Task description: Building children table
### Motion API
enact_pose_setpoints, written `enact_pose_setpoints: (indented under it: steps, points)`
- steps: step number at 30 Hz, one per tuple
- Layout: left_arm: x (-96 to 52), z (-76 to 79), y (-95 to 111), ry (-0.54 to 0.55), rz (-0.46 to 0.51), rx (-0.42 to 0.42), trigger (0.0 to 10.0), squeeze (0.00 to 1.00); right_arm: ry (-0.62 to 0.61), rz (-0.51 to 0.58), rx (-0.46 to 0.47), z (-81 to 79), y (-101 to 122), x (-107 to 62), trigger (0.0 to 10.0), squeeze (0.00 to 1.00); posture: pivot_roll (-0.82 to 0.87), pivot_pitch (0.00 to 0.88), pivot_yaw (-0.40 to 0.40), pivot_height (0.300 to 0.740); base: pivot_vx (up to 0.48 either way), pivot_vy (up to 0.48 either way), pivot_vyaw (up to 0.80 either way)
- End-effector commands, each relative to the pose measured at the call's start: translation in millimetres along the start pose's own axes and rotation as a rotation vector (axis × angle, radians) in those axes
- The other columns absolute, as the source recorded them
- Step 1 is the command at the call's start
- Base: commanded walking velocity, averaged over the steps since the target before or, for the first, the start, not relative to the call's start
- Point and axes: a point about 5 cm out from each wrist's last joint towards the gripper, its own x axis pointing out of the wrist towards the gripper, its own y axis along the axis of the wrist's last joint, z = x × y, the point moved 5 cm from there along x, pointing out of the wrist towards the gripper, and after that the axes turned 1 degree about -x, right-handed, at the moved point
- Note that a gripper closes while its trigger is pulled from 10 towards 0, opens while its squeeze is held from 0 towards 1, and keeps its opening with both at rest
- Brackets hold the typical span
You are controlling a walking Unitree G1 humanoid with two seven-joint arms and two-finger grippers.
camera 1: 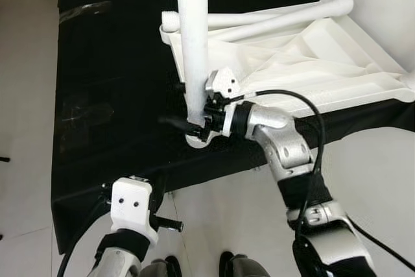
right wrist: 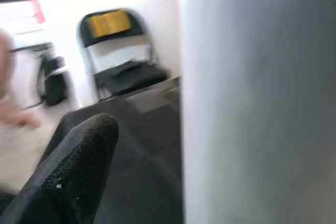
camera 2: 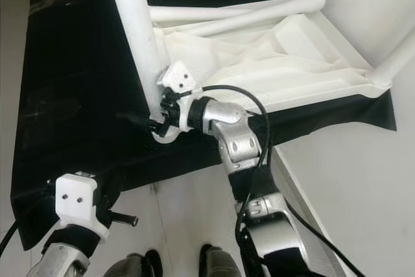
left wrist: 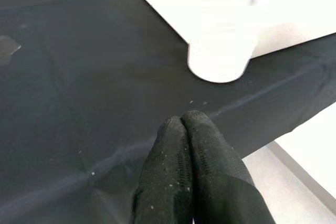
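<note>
Our right pincer stands open at the leg's foot.

We see the white leg standing upright at the near corner of the upturned white table, which lies on the black-draped tabletop; our right fingers stand open at the leg just above its socket. Two more legs lie across the table's far side. Our left pincer hangs low by the tabletop's near edge, fingertips pressed together on nothing. A folding chair stands beyond.

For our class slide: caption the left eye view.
Right gripper stands open at an upright white table leg at the upturned tabletop's corner, above black cloth.
</note>
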Motion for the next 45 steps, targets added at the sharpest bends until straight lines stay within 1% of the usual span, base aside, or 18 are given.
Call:
enact_pose_setpoints:
  steps: [1,8,9,10,23,25,27,28,29,30,31,35,36,40,41,42,44,45]
  points:
    - [-3.1,1.3,-4,0.003,-0.019,-0.003,10.0,0.0,0.103,0.012,-0.008,-6.4,8,6.7,10.0,0.0,0.01,0.25,-0.023,0.74,0.0,0.0,0.0]
    - [-4.4,2.3,-3,0.003,-0.02,-0.005,10.0,0.0,0.242,-0.022,-0.022,-5.3,14,6.5,10.0,0.0,0.02,0.262,-0.025,0.74,0.0,0.0,0.0]
    - [-4.4,2.3,-2,0.002,-0.02,-0.006,10.0,0.0,0.252,-0.022,-0.019,-4.3,15,6.8,7.2,0.0,0.02,0.265,-0.022,0.74,0.0,0.0,0.0]
    - [-4.4,2.3,-2,0.002,-0.02,-0.006,10.0,0.0,0.26,-0.016,-0.012,-3.9,16,6.8,0.0,0.0,0.02,0.265,-0.022,0.74,0.0,0.0,0.0]
    - [-3.3,2.0,-2,0.002,-0.02,-0.006,10.0,0.0,0.245,-0.012,0.009,6.0,8,-16.8,0.0,0.0,0.02,0.269,-0.014,0.74,0.0,0.0,0.0]
    - [-3.3,2.0,-2,0.002,-0.02,-0.008,10.0,0.0,0.154,-0.017,-0.002,11.7,1,-28.1,0.0,0.0,0.02,0.269,-0.014,0.74,0.0,0.0,0.0]
    - [-4.0,1.4,-2,0.001,-0.02,-0.009,10.0,0.0,-0.133,-0.077,0.106,14.1,-30,-35.7,0.0,0.0,0.0,0.281,-0.033,0.74,0.0,0.0,0.0]
    - [-4.0,1.4,-2,0.001,-0.02,-0.009,10.0,0.0,-0.133,-0.077,0.106,14.1,-30,-35.7,0.0,0.0,0.0,0.281,-0.033,0.74,0.0,0.0,0.0]
    - [-4.3,0.4,-1,0.001,-0.02,-0.008,10.0,0.0,-0.399,-0.17,0.109,17.2,-54,-42.0,0.0,0.0,0.0,0.286,-0.03,0.74,0.0,0.0,0.0]
    - [-4.5,-0.9,-1,0.002,-0.018,-0.007,10.0,0.0,-0.63,-0.25,0.185,3.8,-76,-54.9,0.0,0.0,-0.02,0.293,-0.02,0.74,0.0,0.0,0.0]
    - [-4.5,-0.9,-1,0.002,-0.018,-0.007,10.0,0.0,-0.63,-0.25,0.185,3.8,-76,-54.9,0.0,0.0,-0.02,0.293,-0.02,0.74,0.0,0.0,0.0]
    - [-2.4,-2.0,0,0.0,-0.015,-0.006,10.0,0.0,-0.737,-0.302,0.187,-29.7,-86,-52.4,0.0,0.0,-0.02,0.294,-0.001,0.74,0.0,0.0,0.0]
    - [-1.3,-2.0,0,-0.006,-0.015,-0.007,10.0,0.0,-0.716,-0.291,0.196,-35.5,-85,-42.2,0.0,0.0,-0.03,0.278,0.005,0.74,0.0,0.0,0.0]
    - [1.8,-2.4,-3,-0.015,-0.019,-0.013,10.0,0.0,-0.702,-0.264,0.157,-19.8,-80,-24.5,0.0,0.0,-0.01,0.249,0.0,0.74,0.0,0.0,0.0]
    - [2.9,-3.2,-3,-0.013,-0.019,-0.015,10.0,0.0,-0.714,-0.245,0.145,-7.0,-75,-17.7,5.6,0.0,-0.01,0.249,-0.002,0.74,0.0,0.0,0.0]
    - [3.5,-4.2,-4,-0.007,-0.018,-0.015,10.0,0.0,-0.727,-0.223,0.142,2.4,-69,-14.3,10.0,0.0,0.0,0.248,-0.004,0.74,0.0,0.0,0.0]
    - [3.7,-4.8,-4,-0.002,-0.018,-0.015,10.0,0.0,-0.736,-0.21,0.145,7.2,-65,-12.7,10.0,0.0,0.0,0.248,-0.004,0.74,0.0,0.0,0.0]
    - [3.7,-6.1,-4,0.008,-0.015,-0.013,10.0,0.0,-0.687,-0.147,0.179,9.1,-57,-7.1,10.0,0.99,0.0,0.24,-0.01,0.74,0.0,0.0,0.0]
